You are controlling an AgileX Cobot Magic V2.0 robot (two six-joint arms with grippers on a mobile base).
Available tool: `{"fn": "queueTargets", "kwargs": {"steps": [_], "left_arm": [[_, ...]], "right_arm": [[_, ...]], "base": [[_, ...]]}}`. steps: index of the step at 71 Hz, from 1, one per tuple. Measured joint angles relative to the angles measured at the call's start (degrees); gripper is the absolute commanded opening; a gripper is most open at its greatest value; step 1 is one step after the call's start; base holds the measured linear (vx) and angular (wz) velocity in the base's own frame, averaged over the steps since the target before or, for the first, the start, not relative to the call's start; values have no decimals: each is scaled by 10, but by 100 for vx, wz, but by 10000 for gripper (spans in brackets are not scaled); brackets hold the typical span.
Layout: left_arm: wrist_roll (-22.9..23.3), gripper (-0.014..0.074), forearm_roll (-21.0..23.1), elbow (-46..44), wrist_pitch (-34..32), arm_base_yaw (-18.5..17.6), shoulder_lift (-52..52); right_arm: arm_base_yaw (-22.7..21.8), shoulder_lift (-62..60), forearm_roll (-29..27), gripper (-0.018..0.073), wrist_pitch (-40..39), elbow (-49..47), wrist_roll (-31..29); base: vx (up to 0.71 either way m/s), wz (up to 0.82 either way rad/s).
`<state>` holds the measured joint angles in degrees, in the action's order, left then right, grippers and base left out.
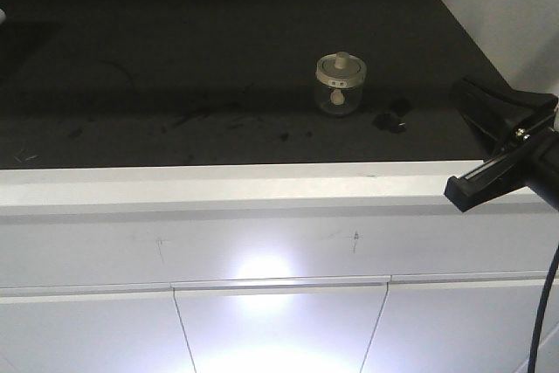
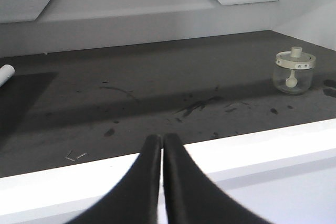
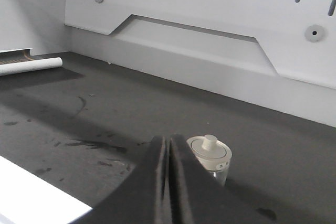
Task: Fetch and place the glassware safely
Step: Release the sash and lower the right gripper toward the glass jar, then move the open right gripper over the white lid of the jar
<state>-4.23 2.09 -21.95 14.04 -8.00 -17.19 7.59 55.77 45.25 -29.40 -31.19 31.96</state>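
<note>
Toward right end of dark countertop (image 1: 175, 50), upright, lidded, back from the edge, likely against tipping: glass jar (image 1: 340, 85). Just short of it, right gripper (image 3: 169, 141) pressed together, empty, needing to spread first; left gripper (image 2: 161, 137) likewise pressed together

- The glass jar (image 1: 339, 100) is clear glass, smooth and glossy, with small highlights on its wall.
- Its lid (image 2: 295, 59) is cream-white, smooth and matt, and looks like plastic. The little spoon (image 2: 290, 82) inside has the same finish.
- The countertop (image 1: 192, 58) is dark and matt, marked with scuffs and smears.
- The counter edge (image 1: 218, 185) is white and smooth.
- The cabinet fronts (image 1: 105, 329) are white and glossy, mirroring a bright patch of light.
- The back panel (image 3: 210, 3) is white, smooth and matt.
- The left gripper (image 2: 161, 139) and right gripper (image 3: 169, 142) are black and smooth with a dull sheen.
</note>
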Motion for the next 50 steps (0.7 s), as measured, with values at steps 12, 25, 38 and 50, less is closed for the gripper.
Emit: {"fn": "queueTargets", "kwargs": {"steps": [12, 25, 38, 50], "left_arm": [[0, -7, 0, 0, 0, 0, 0], [-1, -7, 1, 0, 0, 0, 0], [-1, -7, 1, 0, 0, 0, 0], [-1, -7, 1, 0, 0, 0, 0]], "right_arm": [[0, 0, 0, 128, 2, 0, 0], [0, 4, 0, 368, 2, 0, 0], [0, 47, -4, 498, 0, 0, 0], [0, 128, -8, 498, -21, -36, 0]], "base": [[0, 0], [0, 0], [0, 0], [0, 0]]}}
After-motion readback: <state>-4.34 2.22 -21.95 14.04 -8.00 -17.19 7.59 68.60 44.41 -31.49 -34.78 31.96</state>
